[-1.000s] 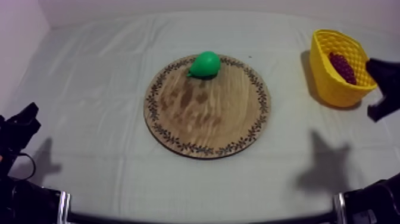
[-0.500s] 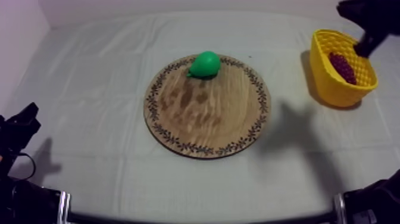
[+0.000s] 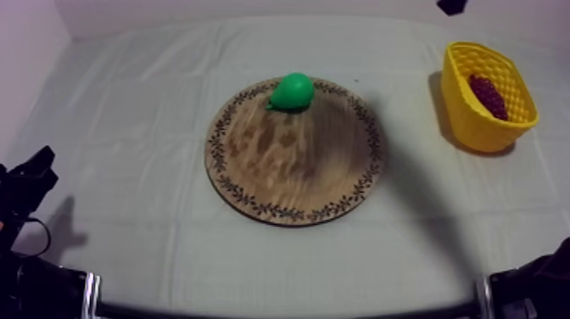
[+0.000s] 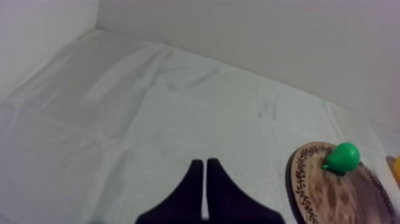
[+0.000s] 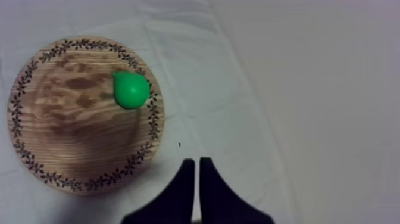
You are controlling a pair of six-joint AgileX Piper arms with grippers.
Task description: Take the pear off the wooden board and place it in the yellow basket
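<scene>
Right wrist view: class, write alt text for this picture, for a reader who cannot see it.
A green pear lies near the patterned rim of the round wooden board, seen from above on the grey-white cloth. The right gripper hangs over the cloth beside the board, its two black fingers together, holding nothing.

Open cloth (image 3: pixel 413 136) btw board (image 3: pixel 295 174) & basket (image 3: pixel 472 127) — grapes (image 3: pixel 486 95) inside.

The left arm (image 3: pixel 32 284) sits low at its own side. The left gripper (image 4: pixel 205 163) rests with its 2 black fingers pressed together into a narrow wedge, nothing between them. The right arm (image 3: pixel 450 6) is up high and far back, a dark piece of it at the top view's far edge. The right gripper (image 5: pixel 197 162) points down at a slant, its 2 fingers likewise together on nothing.
</scene>
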